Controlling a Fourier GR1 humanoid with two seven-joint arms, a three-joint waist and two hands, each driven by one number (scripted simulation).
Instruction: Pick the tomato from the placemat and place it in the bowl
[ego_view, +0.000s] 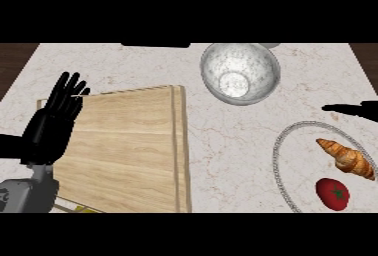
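Down at about four o'clock: tomato (333, 193), red with a green stem, lying on the pale placemat (283, 165) with the beaded rim, near its lower part. Just above the tomato, toward three o'clock, a croissant (348, 158) on the same placemat, close to the tomato but not touching it. Up at about one o'clock, the bowl (240, 73), grey and speckled, upright on the marbled bench (221, 145), well apart from the tomato and holding nothing. Left of centre, filling the stretch from nine to seven o'clock, a large wooden cutting board (129, 150) flat on the bench, its long right edge running down the middle. Over the board's left edge at about nine o'clock, left robot hand (53, 122): black, released, fingers straight and pointing up toward twelve, grasping nothing, grey forearm coming in from the lower left corner. At three o'clock, right robot hand (356, 108): only a dark sliver entering from the right edge, above the placemat's upper rim and well clear of the tomato; cannot tell whether released or clenched. Along the top edge near twelve o'clock, a dark flat object (155, 44), too cut off to identify.
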